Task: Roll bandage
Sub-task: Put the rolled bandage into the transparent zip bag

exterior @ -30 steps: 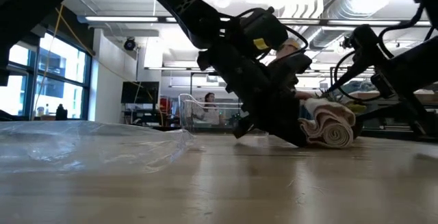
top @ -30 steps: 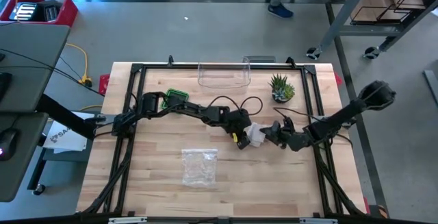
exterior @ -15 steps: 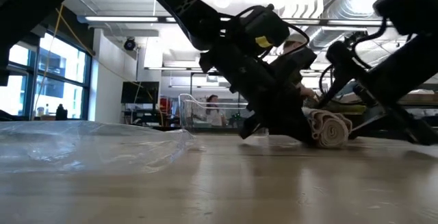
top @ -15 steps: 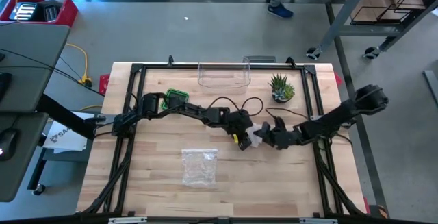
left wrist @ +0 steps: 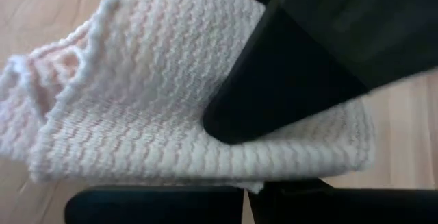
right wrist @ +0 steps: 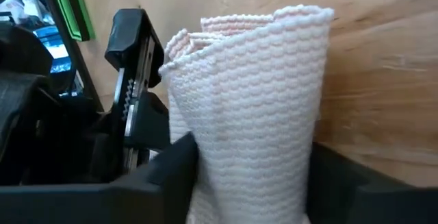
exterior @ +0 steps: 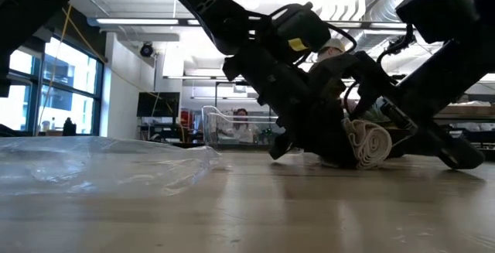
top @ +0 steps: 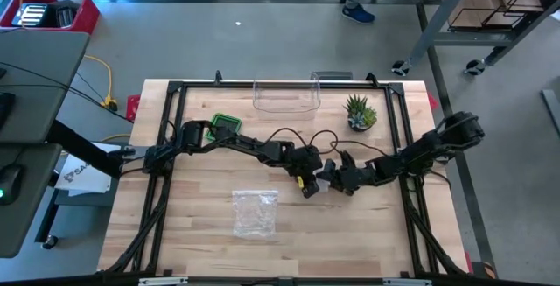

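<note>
Cream waffle-knit bandage [right wrist: 253,107] rolled, left gripper [top: 308,181] clamped on it, right gripper [top: 337,177] straddling it, grip unclear

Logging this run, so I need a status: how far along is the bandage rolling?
Done: the bandage is mostly wound; the low view shows spiral layers at its end. In hand: the left gripper is shut on the bandage, and the right gripper straddles the roll, one finger on each side, jaws not clearly clamped. Left: tightening the loose, uneven edge and letting go on the table.
</note>
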Motion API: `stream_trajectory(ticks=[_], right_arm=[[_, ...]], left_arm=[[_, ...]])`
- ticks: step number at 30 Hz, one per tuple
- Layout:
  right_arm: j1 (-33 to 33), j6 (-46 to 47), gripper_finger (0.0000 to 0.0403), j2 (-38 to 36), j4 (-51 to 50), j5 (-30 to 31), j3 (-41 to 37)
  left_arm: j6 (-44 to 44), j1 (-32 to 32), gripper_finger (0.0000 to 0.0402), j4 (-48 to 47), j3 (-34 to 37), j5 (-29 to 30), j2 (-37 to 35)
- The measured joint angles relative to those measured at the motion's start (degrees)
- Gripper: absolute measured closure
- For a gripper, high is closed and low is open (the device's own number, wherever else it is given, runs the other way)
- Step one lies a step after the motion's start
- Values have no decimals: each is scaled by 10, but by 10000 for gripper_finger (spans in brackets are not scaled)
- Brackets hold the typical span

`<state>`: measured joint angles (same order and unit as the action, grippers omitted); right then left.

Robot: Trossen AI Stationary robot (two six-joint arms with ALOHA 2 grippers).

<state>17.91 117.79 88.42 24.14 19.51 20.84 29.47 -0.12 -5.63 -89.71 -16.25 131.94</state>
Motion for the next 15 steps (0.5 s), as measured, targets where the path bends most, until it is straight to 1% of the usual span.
stream_trajectory(ticks=[1, 2, 4, 5, 9, 11, 15], right_arm=[[0, 1, 219, 0, -2, -1, 0], [0, 3, 256, 0, -6, -2, 0], [1, -1, 340, 0, -14, -3, 0], [2, -16, 365, 0, -15, -3, -1], [2, -33, 367, 1, -15, -19, -1], [2, -44, 367, -1, -14, -22, -1], [2, -62, 367, -20, -27, -21, -2]], left_arm=[[-7, 0, 402, 0, 0, -1, 0], [-10, 0, 402, 3, 0, -4, 0], [-9, 0, 401, 10, 1, -20, 0], [-6, 0, 401, 13, 1, -26, 0], [-1, 2, 401, 8, 1, -55, 0], [-5, 7, 401, -13, 0, -68, -5], [-55, 26, 401, -73, 0, -80, -29]])
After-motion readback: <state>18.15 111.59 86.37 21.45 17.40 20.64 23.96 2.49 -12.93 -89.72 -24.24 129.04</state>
